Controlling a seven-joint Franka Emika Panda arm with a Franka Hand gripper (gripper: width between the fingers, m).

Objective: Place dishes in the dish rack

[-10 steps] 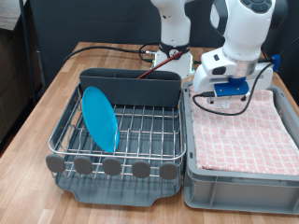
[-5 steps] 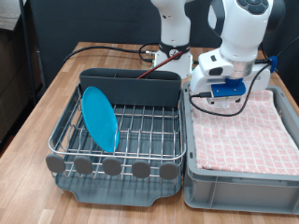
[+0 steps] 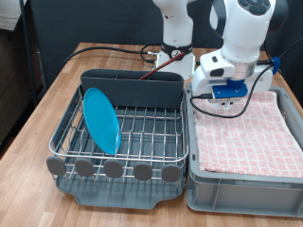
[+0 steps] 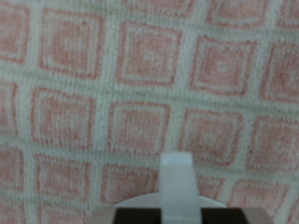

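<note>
The light-blue plate (image 3: 100, 120) stands on edge in the chrome wire dish rack (image 3: 142, 128), at the exterior view's left end. The rack's tall grey trough (image 3: 133, 87) runs along its far side. My gripper (image 3: 220, 98) hangs low over the far-left corner of the checkered cloth (image 3: 246, 132), to the exterior view's right of the rack. The white hand hides its fingertips. The wrist view shows only the cloth (image 4: 149, 84) close up and one pale finger part (image 4: 178, 182), with nothing held in sight. The wooden spoon and white cup are out of view.
The cloth lines a grey rectangular tub (image 3: 244, 184) that touches the rack's right side. The robot base (image 3: 172, 57) and cables (image 3: 123, 49) sit behind the rack on the wooden table (image 3: 57, 95). Black cables hang from my hand.
My hand has shifted a little to the exterior view's left over the cloth. The plate and rack have not moved.
</note>
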